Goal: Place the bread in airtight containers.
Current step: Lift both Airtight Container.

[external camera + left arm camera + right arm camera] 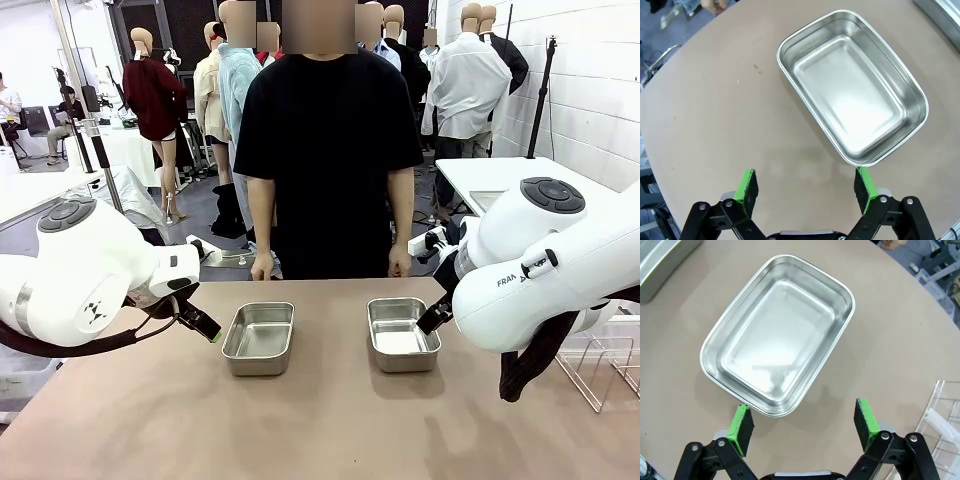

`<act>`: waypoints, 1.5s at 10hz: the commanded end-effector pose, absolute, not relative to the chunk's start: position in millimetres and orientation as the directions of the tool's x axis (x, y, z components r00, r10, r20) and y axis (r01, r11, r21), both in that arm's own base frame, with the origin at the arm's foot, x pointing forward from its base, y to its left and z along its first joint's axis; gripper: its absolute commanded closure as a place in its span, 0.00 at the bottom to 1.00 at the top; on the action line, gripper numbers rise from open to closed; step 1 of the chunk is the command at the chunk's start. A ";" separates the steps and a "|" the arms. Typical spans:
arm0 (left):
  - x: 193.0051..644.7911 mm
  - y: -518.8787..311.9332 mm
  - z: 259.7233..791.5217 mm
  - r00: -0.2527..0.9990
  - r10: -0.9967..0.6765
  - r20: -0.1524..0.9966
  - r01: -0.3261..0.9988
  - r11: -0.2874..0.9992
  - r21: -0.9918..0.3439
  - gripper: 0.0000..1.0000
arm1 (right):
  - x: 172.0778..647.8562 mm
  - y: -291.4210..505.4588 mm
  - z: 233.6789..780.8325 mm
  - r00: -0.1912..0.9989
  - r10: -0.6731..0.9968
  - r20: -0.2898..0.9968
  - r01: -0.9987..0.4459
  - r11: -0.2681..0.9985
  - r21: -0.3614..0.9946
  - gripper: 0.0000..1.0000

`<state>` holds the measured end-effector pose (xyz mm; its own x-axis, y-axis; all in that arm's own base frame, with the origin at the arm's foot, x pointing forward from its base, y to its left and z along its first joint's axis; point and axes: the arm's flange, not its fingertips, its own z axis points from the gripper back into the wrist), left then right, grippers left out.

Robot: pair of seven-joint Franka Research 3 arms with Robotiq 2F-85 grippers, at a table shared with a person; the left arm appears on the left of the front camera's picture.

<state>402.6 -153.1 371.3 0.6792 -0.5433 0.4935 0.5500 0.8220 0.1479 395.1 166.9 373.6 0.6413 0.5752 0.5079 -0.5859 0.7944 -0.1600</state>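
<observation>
Two lidless stainless-steel tins stand empty side by side on the tan table: the left tin point(258, 338) point(852, 85) and the right tin point(402, 333) point(777, 335). My left gripper point(200, 322) point(807, 186) hovers open just to the left of the left tin, with nothing between its green pads. My right gripper point(433, 318) point(804, 425) is also open and empty, close to the right tin's right edge. The bread is out of view.
A person in a black shirt stands at the far edge, hands point(262, 268) resting at the table's rim. A clear wire-like rack point(600, 365) point(940, 410) sits at the right. Bare tabletop point(320, 430) lies in front of the tins.
</observation>
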 end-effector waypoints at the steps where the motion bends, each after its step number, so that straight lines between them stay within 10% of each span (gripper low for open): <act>1: 402.6 -153.1 371.3 0.679 -0.543 0.493 0.550 0.822 0.148 0.00 | 395.1 166.9 373.6 0.641 0.575 0.508 -0.586 0.794 -0.160 0.00; 9: 383.9 -104.9 531.8 0.578 -0.461 0.674 0.592 0.805 0.043 0.00 | 350.2 58.9 492.3 0.614 0.402 0.679 -0.488 0.869 -0.074 0.00; 15: 371.4 -80.6 542.2 0.591 -0.531 0.607 0.652 0.758 0.027 0.00 | 309.8 32.2 519.1 0.481 0.315 0.818 -0.532 0.846 -0.012 0.00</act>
<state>369.2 -86.2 546.9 0.5890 -0.5134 0.6241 0.6383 0.7692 0.0304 340.9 32.3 570.4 0.5008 0.3086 0.8087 -0.4888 0.8719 -0.0300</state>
